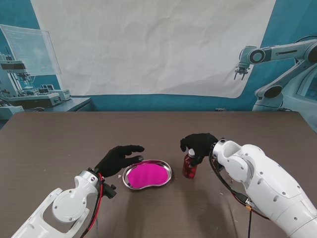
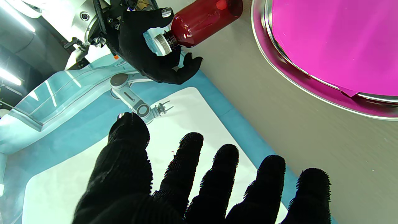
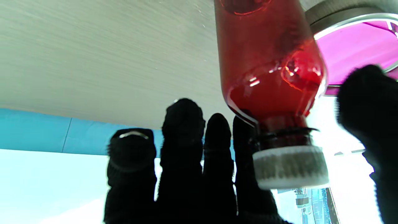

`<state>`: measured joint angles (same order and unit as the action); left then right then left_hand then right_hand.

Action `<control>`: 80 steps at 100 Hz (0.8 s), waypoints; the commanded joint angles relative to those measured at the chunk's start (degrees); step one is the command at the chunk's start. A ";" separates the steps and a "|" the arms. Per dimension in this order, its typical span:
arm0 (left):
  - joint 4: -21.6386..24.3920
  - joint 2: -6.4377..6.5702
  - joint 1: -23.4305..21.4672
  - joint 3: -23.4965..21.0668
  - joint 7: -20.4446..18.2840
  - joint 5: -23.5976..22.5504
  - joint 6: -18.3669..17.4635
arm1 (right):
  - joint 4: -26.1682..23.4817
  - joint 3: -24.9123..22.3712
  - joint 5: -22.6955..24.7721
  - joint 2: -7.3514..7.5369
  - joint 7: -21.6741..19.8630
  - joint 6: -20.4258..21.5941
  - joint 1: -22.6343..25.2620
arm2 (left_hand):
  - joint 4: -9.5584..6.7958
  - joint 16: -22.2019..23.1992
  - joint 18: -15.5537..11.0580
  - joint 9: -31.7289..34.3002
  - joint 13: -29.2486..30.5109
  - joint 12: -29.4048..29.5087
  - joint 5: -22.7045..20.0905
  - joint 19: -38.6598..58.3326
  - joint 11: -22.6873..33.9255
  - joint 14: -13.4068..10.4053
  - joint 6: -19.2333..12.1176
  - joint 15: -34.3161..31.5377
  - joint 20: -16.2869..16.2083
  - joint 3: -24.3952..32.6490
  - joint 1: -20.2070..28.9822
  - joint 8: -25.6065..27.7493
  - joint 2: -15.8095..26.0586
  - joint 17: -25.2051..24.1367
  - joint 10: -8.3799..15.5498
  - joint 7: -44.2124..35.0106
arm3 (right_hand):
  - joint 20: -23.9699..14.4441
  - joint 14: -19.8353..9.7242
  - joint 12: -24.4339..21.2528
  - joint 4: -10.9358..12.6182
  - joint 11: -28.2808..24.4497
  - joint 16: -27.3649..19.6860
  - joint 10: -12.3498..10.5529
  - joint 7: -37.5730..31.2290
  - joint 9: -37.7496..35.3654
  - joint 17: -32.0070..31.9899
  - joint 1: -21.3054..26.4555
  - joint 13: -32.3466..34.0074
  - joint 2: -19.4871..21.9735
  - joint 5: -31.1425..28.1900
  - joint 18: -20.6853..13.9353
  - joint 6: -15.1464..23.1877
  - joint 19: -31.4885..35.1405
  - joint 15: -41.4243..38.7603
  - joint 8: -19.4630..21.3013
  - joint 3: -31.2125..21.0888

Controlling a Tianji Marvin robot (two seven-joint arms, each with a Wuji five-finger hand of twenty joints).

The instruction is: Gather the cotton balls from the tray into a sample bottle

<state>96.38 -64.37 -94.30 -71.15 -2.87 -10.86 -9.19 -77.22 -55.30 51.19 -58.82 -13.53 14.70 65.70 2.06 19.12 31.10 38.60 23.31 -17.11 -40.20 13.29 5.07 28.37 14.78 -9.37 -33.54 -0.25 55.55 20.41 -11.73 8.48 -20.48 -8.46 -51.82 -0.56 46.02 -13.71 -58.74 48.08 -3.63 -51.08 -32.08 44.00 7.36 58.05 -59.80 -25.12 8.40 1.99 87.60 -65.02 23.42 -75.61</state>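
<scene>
Brown table (image 1: 59, 144), wide bare surface on all sides; far edge meets the backdrop, both side edges well away from the action. Kidney-shaped steel tray (image 1: 166, 168) with magenta liner sits near the middle, toward me. Red sample bottle (image 1: 189, 168) stands just right of the tray, white cap (image 1: 191, 154) on, slightly tilted in the wrist views. Right hand (image 1: 199, 144) is over the bottle top, thumb and fingers curled around the cap and neck, letting go of it. Left hand (image 1: 119, 157) hovers at the tray's left rim, fingers spread flat, holding nothing. Cotton balls not discernible in the tray.
</scene>
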 commanded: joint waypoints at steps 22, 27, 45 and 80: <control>0.01 -0.11 -0.09 0.06 -1.17 0.14 0.18 | -0.95 -0.87 1.72 -0.22 1.69 -1.62 1.11 | -1.78 0.59 -1.47 0.92 -0.93 0.00 -0.20 -1.76 0.04 -0.84 -0.28 1.09 -0.67 0.17 1.21 0.34 3.93 -0.34 0.09 -0.27 | -2.55 3.35 -9.59 -0.42 6.33 -7.42 3.73 4.82 16.50 -7.83 -12.52 -12.66 12.27 13.35 -0.45 -2.23 -3.89 11.39 -3.17 5.25; -0.02 -0.12 -0.07 0.08 -1.14 0.13 0.15 | -1.33 -1.42 1.53 -0.33 1.99 -1.94 1.33 | -1.78 0.58 -1.48 0.85 -1.01 0.01 -0.27 -1.77 0.00 -0.87 -0.24 1.13 -0.66 0.17 1.20 0.34 3.93 -0.35 0.13 -0.30 | -2.15 4.03 -12.02 -0.15 8.11 -9.37 4.30 5.44 17.90 -9.39 -13.74 -14.36 16.13 14.55 0.04 -1.72 -5.59 14.61 -3.25 7.38; -0.25 -0.23 0.15 0.19 -0.70 0.17 -0.17 | -4.52 -5.24 -1.13 -1.51 5.74 -5.73 3.98 | -1.77 0.52 -1.59 0.41 -1.24 0.10 0.09 -1.75 -0.20 -0.92 -0.37 1.26 -0.65 0.19 1.29 0.29 3.90 -0.32 0.24 -0.14 | 3.73 6.03 -17.07 3.29 11.36 -18.37 4.92 6.61 18.55 -17.12 -9.29 -19.84 33.07 14.40 4.01 -0.28 -17.57 28.44 -2.15 23.94; -1.06 -0.95 1.96 0.98 1.85 1.30 -2.96 | -13.63 -10.85 -14.39 -6.10 21.26 -7.97 12.14 | -1.78 -0.21 -3.78 -3.62 -3.91 1.36 2.99 -2.47 -1.48 -4.25 -1.47 2.85 -0.25 0.15 1.42 -0.19 3.48 -1.73 2.19 0.96 | 16.69 7.81 -25.18 5.10 21.16 -26.38 3.80 3.81 -5.72 -16.13 4.10 -11.13 17.10 -2.55 5.78 1.98 -26.66 42.03 -3.99 5.25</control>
<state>95.07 -64.69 -92.92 -70.06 -0.55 -9.74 -11.40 -88.94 -66.26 34.90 -63.75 7.19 5.59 76.56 2.02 19.13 29.79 36.74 21.67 -16.38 -38.34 12.63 4.27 26.21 14.84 -8.10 -33.54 0.09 55.55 20.47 -10.00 7.77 -19.95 -8.29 -37.40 7.12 22.43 -10.17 -39.64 23.02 1.08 -46.53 -34.87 27.46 9.98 44.65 -39.76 -25.75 13.28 2.60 62.14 -25.18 21.19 -66.73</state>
